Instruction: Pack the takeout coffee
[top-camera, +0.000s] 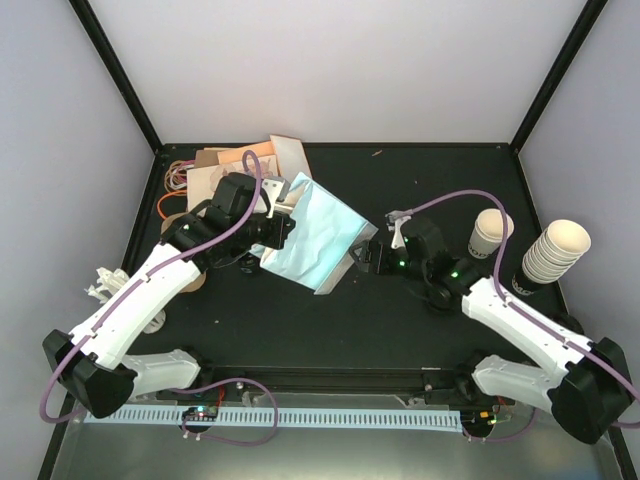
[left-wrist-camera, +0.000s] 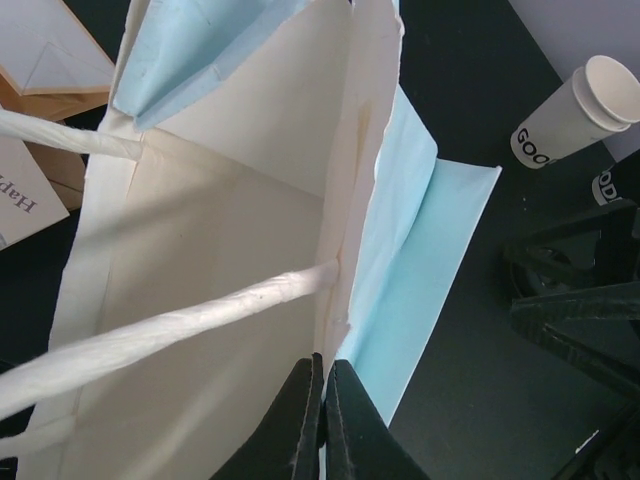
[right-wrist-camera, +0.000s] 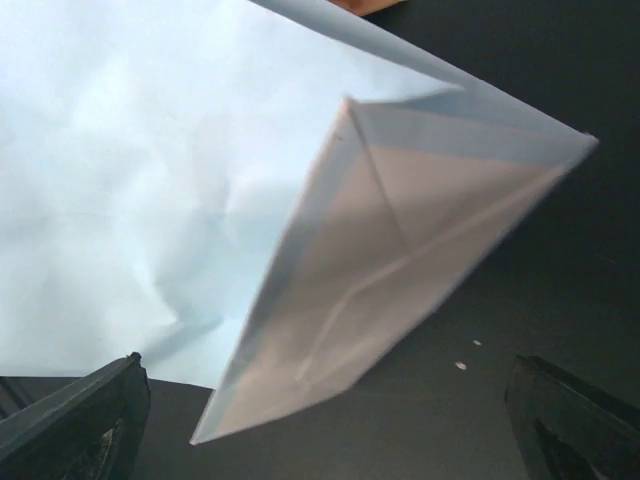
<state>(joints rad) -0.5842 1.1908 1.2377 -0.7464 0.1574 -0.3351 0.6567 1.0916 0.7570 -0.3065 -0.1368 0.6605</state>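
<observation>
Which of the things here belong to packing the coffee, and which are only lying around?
For the job: blue paper bag, gripped at its rim by the left end effector; open right end effector by its base. The lidded coffee is not in view.
Lying about: short stack of lidless cups; stack of cups; brown cardboard.

Paper bag (top-camera: 318, 238), light blue: one. Twisted white handles on it: two, near handle (left-wrist-camera: 190, 325) and far handle (left-wrist-camera: 60, 135). Cream cups standing alone: none. Stacks of cream cups: two, one short and one tall; rims nested too tightly for a sure tally, more than five in the tall one. Robot arms: two, left arm (top-camera: 140, 295) and right arm (top-camera: 520, 315). Brown paper pile (top-camera: 240, 160) at back left: one heap, sheets overlapping, number unclear. Lettered card (left-wrist-camera: 20, 195): one.
</observation>
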